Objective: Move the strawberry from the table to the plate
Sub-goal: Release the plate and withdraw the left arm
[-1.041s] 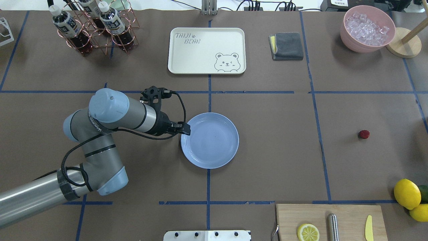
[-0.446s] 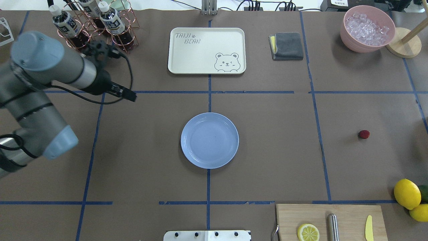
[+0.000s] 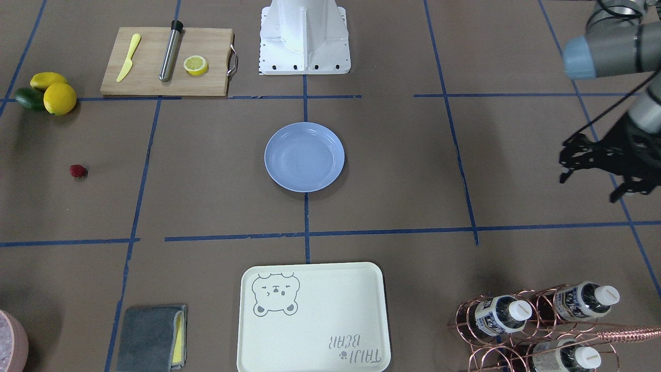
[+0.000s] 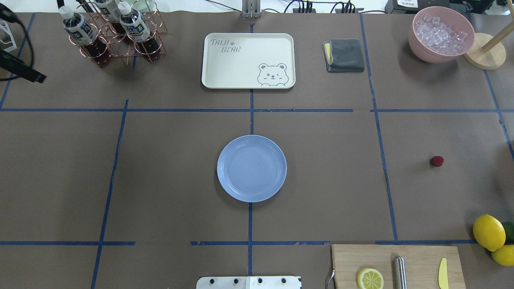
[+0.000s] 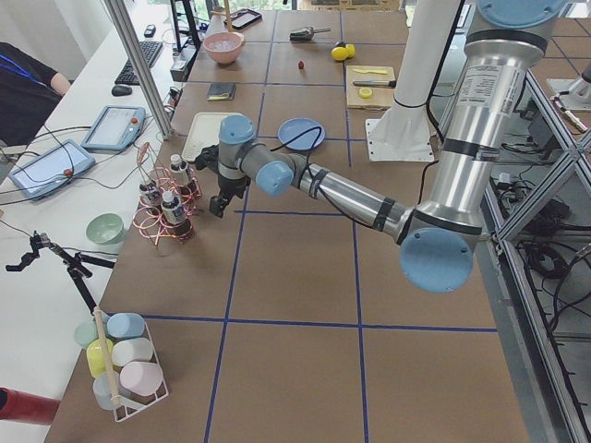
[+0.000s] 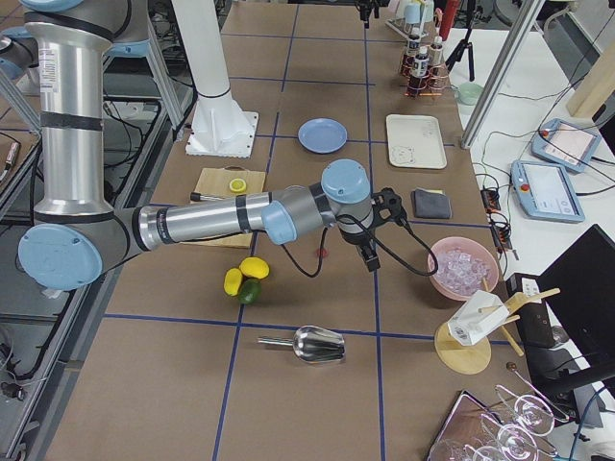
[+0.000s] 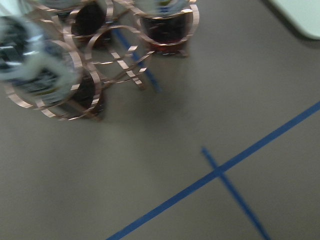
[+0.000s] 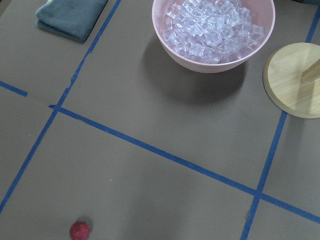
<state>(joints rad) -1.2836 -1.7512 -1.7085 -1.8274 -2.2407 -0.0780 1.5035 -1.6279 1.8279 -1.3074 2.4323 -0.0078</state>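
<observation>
Hovering left fingers (image 3: pixel 588 178), nothing held.

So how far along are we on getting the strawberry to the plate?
Nothing looks done yet: the strawberry lies on the table, far from the empty plate. Neither claw holds the berry: the left claw is off by the bottle rack, and the right claw hangs above the berry's end of the table. Still to do: grasp it, carry it over and set it on the plate.
</observation>
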